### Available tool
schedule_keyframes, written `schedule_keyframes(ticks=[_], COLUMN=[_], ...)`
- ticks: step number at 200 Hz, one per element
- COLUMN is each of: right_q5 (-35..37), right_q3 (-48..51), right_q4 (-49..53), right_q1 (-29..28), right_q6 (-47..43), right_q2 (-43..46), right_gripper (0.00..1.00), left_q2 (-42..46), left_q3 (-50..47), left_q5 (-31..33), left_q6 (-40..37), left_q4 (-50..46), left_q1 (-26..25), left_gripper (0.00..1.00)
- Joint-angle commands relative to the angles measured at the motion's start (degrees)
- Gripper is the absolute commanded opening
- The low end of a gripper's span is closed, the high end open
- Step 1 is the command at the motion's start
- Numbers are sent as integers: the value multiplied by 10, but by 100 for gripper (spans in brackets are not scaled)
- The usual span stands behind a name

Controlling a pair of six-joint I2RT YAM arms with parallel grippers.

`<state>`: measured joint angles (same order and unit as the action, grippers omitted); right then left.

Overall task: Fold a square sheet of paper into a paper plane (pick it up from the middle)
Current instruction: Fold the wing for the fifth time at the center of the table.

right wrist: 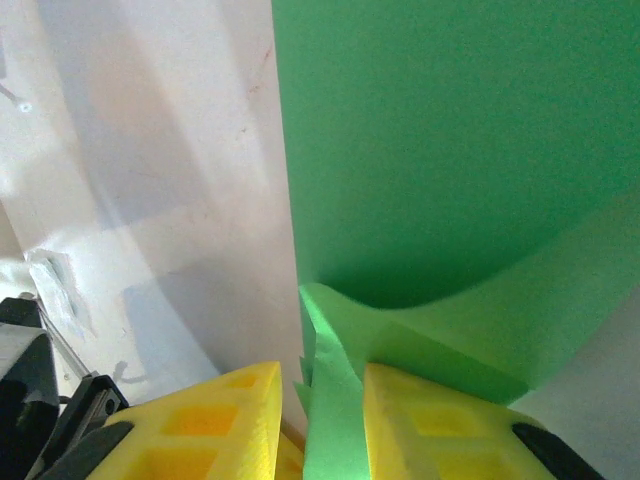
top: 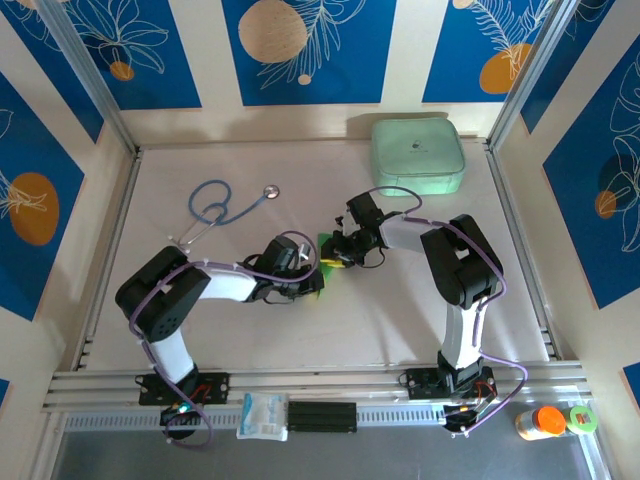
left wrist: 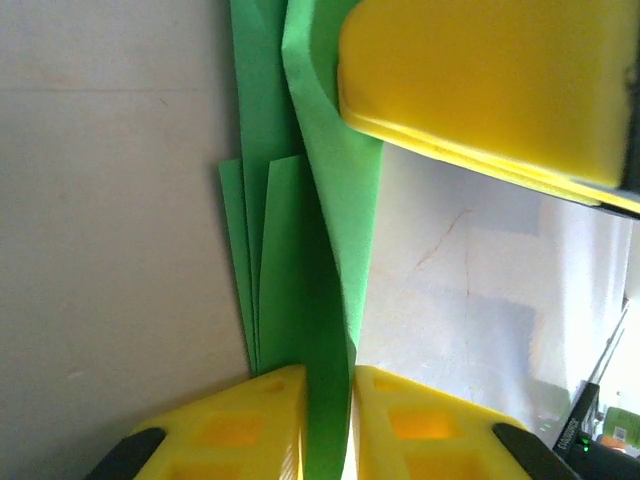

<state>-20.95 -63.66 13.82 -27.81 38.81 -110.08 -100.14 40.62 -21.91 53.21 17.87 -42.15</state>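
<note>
Item inspected: the green paper (top: 326, 256), partly folded, sits mid-counter (top: 330, 340), between the two arms. The left claw (left wrist: 328, 385) is partly open around its stacked lower edge. The right claw (right wrist: 328, 380) is partly open around a buckled flap.

Assessment: the paper is very light, thin and limp. The creased layers fan apart and the free panel bows. A sharp pull would probably tear or slip it.

Recommended hold: on the layered crease, where it looks stiffest, with a firm pinch and both arms moving together.
</note>
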Motion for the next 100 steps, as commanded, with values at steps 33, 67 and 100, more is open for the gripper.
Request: schedule_keyframes(ticks=[33, 67, 100], right_q5=[-5, -20, -15], right_q3=[-14, -7, 28], right_q4=[18, 7, -19], right_q1=[-3, 3, 20], right_q6=[12, 3, -13], right_q2=[13, 40, 88], right_gripper=[29, 31, 40], left_q2=[-6, -7, -15], left_q3=[-5, -30, -69], left_q5=[19, 20, 10], left_q6=[-28, -30, -14], left_q4=[-102, -56, 29], left_q1=[-10, -10, -8], left_gripper=[15, 11, 8])
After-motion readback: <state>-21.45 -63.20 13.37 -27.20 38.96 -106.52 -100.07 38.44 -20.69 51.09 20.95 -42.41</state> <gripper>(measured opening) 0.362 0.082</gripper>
